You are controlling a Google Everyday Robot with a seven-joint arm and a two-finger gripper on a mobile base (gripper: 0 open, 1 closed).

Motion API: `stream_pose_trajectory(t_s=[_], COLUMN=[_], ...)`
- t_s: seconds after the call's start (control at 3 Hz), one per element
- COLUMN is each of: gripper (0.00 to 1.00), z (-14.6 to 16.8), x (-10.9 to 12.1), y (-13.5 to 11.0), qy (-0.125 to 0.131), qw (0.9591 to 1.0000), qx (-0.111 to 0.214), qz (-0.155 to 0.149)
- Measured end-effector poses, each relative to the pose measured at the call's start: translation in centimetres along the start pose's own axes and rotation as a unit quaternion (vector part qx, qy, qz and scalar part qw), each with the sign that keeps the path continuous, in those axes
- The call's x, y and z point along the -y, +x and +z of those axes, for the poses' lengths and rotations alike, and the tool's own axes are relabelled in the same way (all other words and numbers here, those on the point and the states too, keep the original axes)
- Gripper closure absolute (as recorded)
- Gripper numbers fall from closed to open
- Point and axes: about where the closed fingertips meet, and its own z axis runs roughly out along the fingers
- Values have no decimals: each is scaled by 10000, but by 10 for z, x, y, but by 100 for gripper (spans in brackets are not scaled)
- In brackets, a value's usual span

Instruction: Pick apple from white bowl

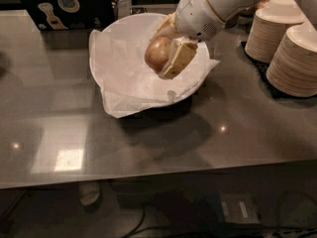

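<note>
My two-finger gripper point(167, 62), reaching in from the upper right, is closed around the round yellowish-tan apple with a reddish blush point(156, 53). One tan pad point(179, 59) lies flat on its right flank so the fruit cannot roll out. The apple hangs over the wide white bowl with a crumpled paper liner point(130, 23), apparently clear of the paper. Two stacks of beige paper bowls point(293, 58) stand near on the right of the grey countertop point(148, 143), the likeliest obstruction to my arm. A dark stickered case point(64, 4) sits behind the bowl.
</note>
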Motion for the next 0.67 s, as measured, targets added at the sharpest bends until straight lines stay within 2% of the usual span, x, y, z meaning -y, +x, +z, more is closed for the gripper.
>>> stream_pose_trajectory(t_s=[0.33,0.67], gripper=[100,100], z=[-45,-49], x=[-5,-6], y=[-12,-16], qy=[387,422], qw=[9981,9978], qx=[-477,-503], qz=[-63,-102])
